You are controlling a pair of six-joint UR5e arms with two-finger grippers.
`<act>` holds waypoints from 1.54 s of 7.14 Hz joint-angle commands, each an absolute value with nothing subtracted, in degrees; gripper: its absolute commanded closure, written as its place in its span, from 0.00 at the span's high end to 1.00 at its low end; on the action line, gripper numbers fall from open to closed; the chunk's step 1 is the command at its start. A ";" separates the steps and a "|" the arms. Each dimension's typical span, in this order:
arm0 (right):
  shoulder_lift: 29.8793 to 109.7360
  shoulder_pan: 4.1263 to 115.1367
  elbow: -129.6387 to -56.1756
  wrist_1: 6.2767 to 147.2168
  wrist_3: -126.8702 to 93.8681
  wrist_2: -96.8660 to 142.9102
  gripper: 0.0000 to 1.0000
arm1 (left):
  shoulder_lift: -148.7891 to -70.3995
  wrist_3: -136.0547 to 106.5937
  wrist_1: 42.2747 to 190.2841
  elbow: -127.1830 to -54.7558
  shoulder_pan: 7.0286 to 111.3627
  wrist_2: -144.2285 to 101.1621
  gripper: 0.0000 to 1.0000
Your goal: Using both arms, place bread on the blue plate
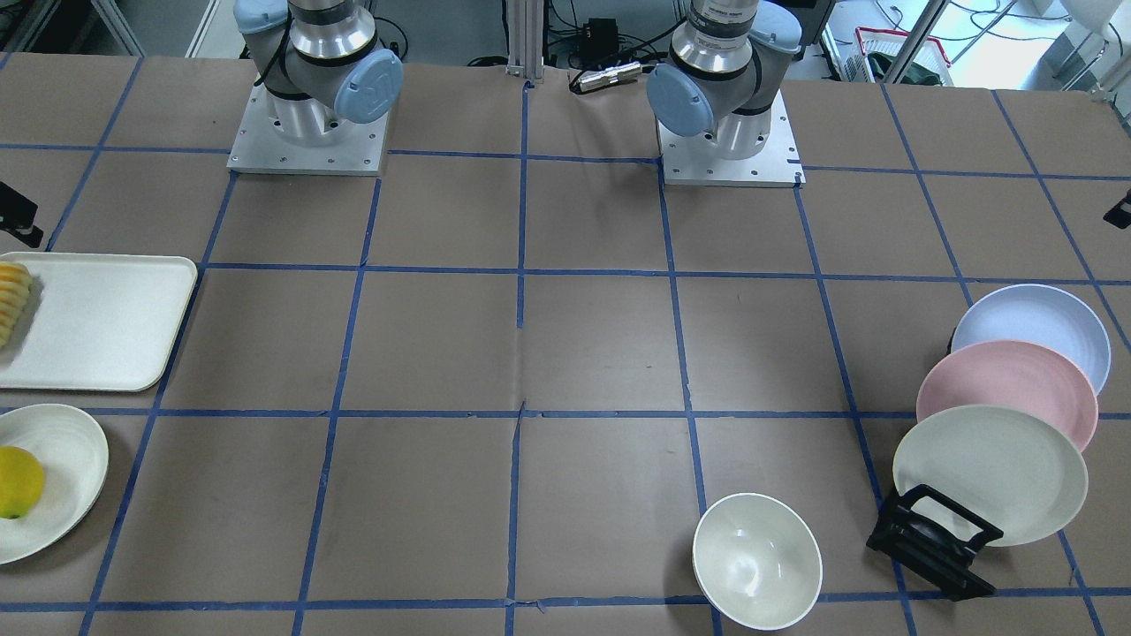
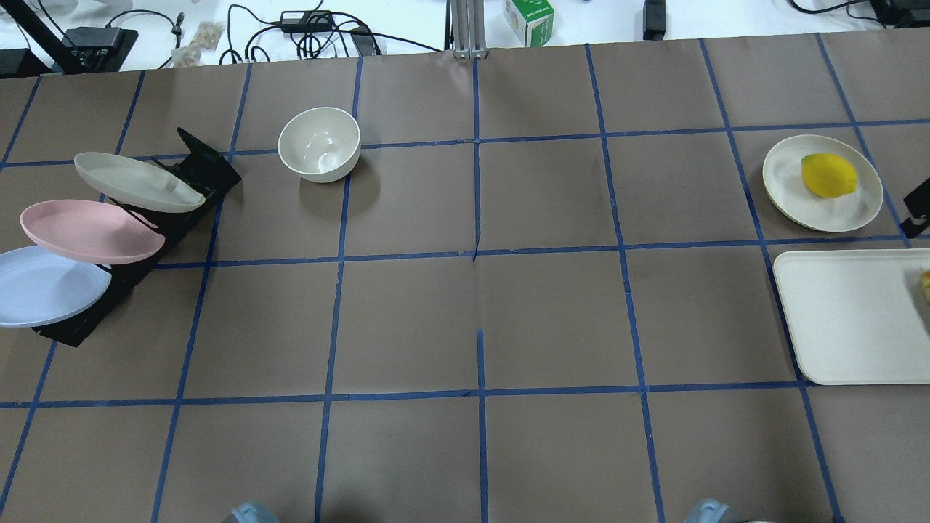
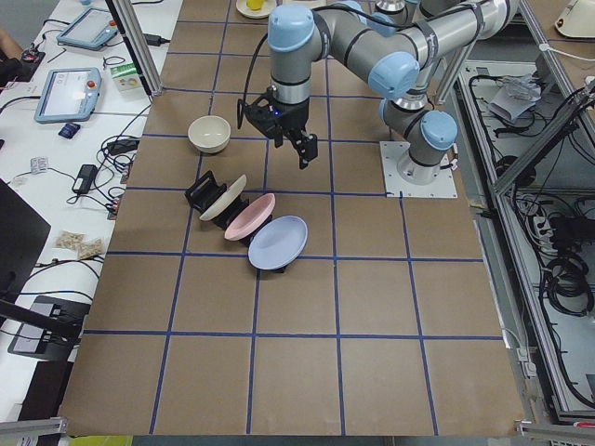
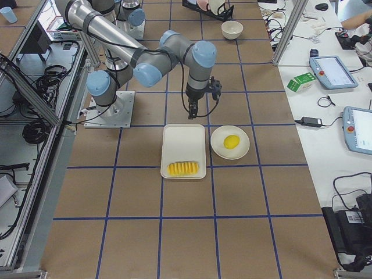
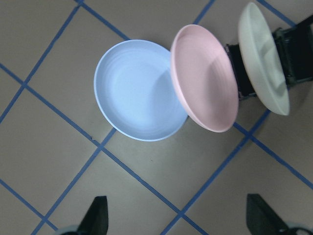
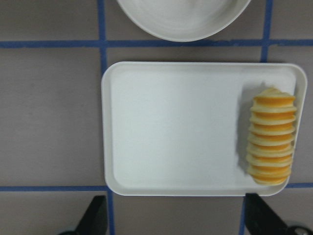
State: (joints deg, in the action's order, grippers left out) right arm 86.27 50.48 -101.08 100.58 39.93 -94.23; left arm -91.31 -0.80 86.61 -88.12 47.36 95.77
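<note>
A: Looking at the right end of the table, where did the bread point(image 6: 270, 137) lie?

B: On the white tray point(image 6: 171, 127), flat along one short edge; the right gripper point(image 6: 176, 220) hung above that tray, its fingers spread wide with nothing between them.

A: And the blue plate point(image 5: 132, 93)?

B: At the table's other end, well apart from the bread; it leaned tilted in a black rack point(image 1: 932, 539), at the end nearest the robot; the pink plate point(image 5: 205, 78) overlapped its rim, and a cream plate point(image 5: 261, 54) stood beyond that.

A: The left gripper point(image 5: 178, 220)?

B: Above the table by those plates, touching none; its fingers were likewise parted and empty.

A: Anything else?

B: A white bowl point(image 1: 756, 561) sat near the rack; a lemon point(image 2: 828, 175) rested on a small plate point(image 2: 788, 185) just beside the tray.
</note>
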 commanded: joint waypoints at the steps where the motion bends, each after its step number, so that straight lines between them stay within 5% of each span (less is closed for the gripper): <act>1: 79.75 43.71 -104.40 112.80 46.05 -94.48 1.00 | -94.82 -0.70 78.42 -94.98 42.64 95.89 1.00; 8: 65.15 41.84 -105.47 129.70 47.46 -99.38 1.00 | -108.27 -0.44 64.16 -98.53 38.76 98.53 0.93; 9: 64.69 41.84 -105.47 129.73 47.20 -99.49 1.00 | -108.89 -0.35 64.25 -98.70 38.67 98.53 0.65; 10: 64.60 41.84 -105.47 129.38 46.85 -99.58 0.99 | -109.07 -0.44 64.34 -98.70 38.58 98.35 0.51; 11: 64.60 41.84 -105.56 128.33 46.41 -100.10 0.65 | -109.16 -0.35 64.42 -98.61 38.58 98.44 0.29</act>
